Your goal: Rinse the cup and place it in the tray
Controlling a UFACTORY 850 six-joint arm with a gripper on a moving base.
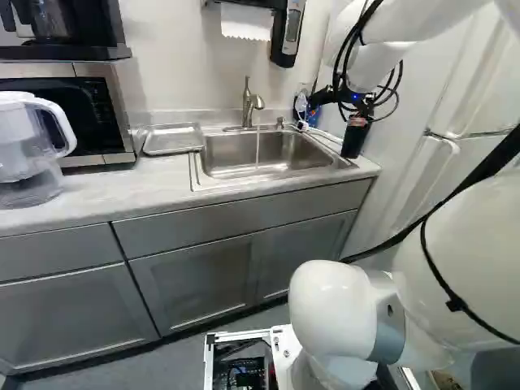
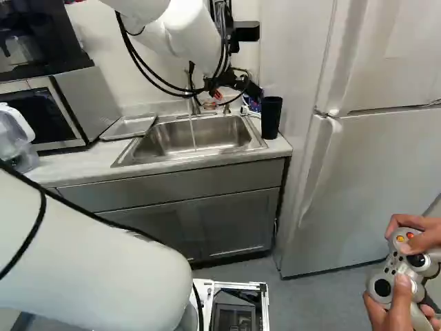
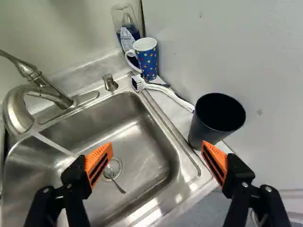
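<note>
Nearest you is the white arm [image 1: 341, 317], reaching over the sink so that its fingers [image 3: 100, 161] stand wide apart, with nothing gripped between them. Just ahead of one finger is the black cup [image 3: 203, 132], upright on the corner of the tabletop [image 1: 122, 195], between the sink and the pale panel [image 3: 246, 52]. It lies off to one side of the gap; whether that finger touches it, you can't tell.

I'd take this as the approach: the rinse hasn't begun, and you're lining up for the grasp. Your next move should shift the fingers sideways toward the panel until the cup sits between them, then lower and close. The panel leaves little room for the outer finger, so go gently; a sideways nudge could push the cup over the sink's edge.

Beyond the fingers, the sink [image 3: 142, 156] is ready for you: a thin stream of water [image 3: 54, 144] runs from the faucet [image 3: 19, 109]. You'd carry the cup under it and tilt it. The tray [image 1: 173, 140] waits across the sink from the cup, for the last step. Farther back, keep clear of the white brush [image 3: 170, 92], the dotted mug [image 3: 148, 61] and the bottle [image 3: 130, 33] behind it.
</note>
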